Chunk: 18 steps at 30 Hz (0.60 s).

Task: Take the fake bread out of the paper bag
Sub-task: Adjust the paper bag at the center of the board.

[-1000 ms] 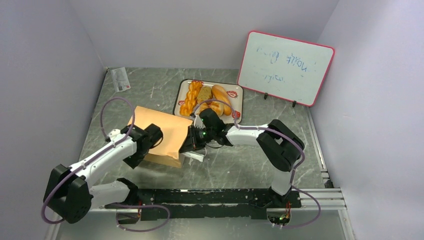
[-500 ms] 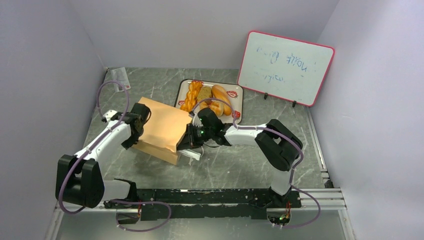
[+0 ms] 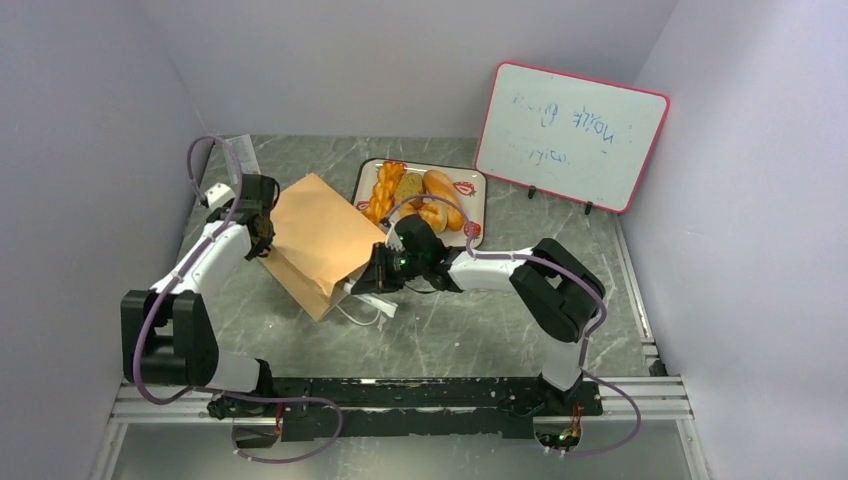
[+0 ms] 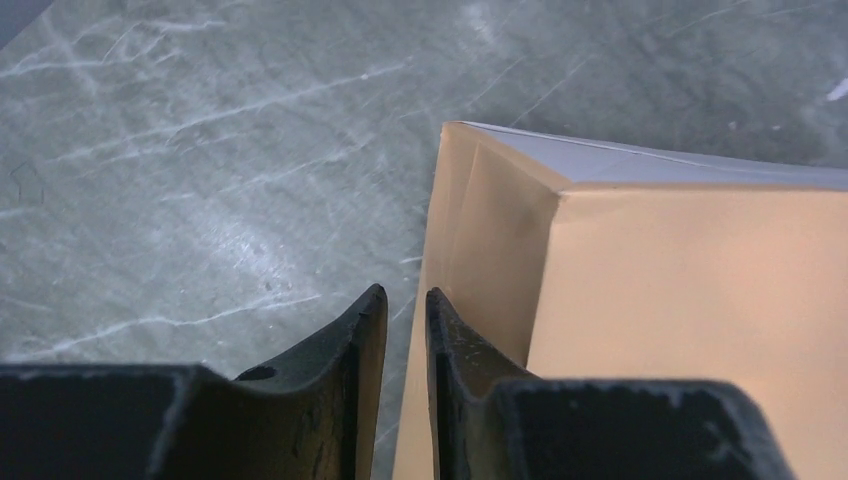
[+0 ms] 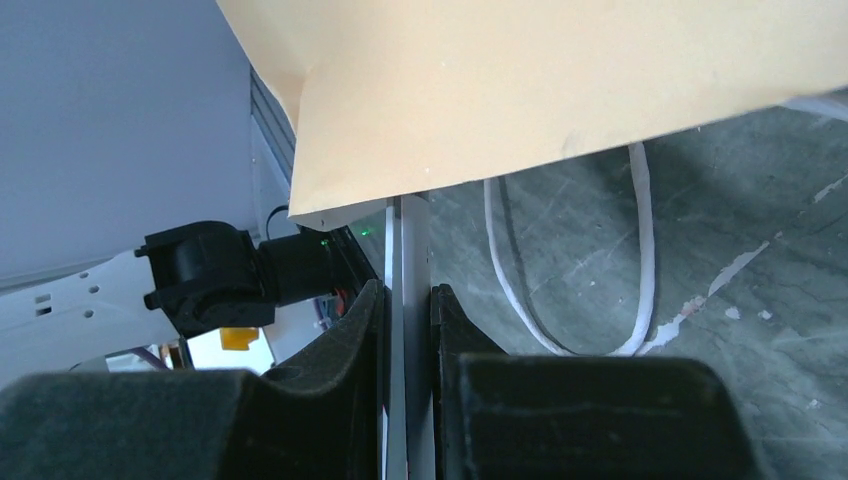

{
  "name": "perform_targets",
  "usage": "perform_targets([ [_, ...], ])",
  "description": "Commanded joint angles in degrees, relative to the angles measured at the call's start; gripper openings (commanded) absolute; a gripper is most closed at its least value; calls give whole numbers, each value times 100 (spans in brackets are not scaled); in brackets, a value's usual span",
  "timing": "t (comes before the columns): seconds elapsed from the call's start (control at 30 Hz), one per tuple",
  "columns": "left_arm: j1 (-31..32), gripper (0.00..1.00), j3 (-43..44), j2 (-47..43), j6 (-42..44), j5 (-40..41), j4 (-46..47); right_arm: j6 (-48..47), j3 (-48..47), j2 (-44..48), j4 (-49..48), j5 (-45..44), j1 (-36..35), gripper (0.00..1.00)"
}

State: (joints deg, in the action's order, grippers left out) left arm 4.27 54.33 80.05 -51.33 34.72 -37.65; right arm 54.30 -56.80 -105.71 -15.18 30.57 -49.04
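The tan paper bag (image 3: pixel 318 238) lies tilted on the table, its mouth toward my right gripper. At the bag's far left end, my left gripper (image 3: pixel 262 232) is shut on a folded edge; that fold (image 4: pixel 415 330) runs between the nearly closed fingers. My right gripper (image 3: pixel 372 285) is shut on slim silver tongs (image 5: pixel 408 240), which reach up under the bag's open edge (image 5: pixel 550 70). A white cord handle (image 5: pixel 640 250) trails on the table. Several pieces of fake bread (image 3: pixel 382 195) lie on the white tray (image 3: pixel 478 205). Any bread inside the bag is hidden.
A red-framed whiteboard (image 3: pixel 570 135) stands propped at the back right. A small card (image 3: pixel 240 158) lies in the back left corner. Walls close in the table on both sides and at the back.
My left gripper has swung toward the back left, carrying the bag's closed end with it, so the bag has turned. The right gripper with the tongs has barely shifted.
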Motion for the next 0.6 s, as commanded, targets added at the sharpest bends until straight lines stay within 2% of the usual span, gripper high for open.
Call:
perform_targets([
  [0.0,-58,15,488,50,252,-269,161,130,-92,111,-399,-138,-51,0],
  [0.17,-58,17,796,-560,192,-112,-638,349,434,356,-578,-358,-59,0],
  [0.4,-49,37,717,-2075,990,-883,-709,1127,949,271,-1522,-381,-67,0],
  [0.43,-49,34,800,-2156,1191,-1005,-763,1219,1025,250,-1745,-372,-65,0],
  [0.53,-49,9,1122,-2142,1584,-1332,-976,1395,1150,248,-2081,-400,-80,0],
  [0.57,-49,7,1241,-2076,1631,-1393,-1081,1413,1160,259,-2131,-432,-88,0],
])
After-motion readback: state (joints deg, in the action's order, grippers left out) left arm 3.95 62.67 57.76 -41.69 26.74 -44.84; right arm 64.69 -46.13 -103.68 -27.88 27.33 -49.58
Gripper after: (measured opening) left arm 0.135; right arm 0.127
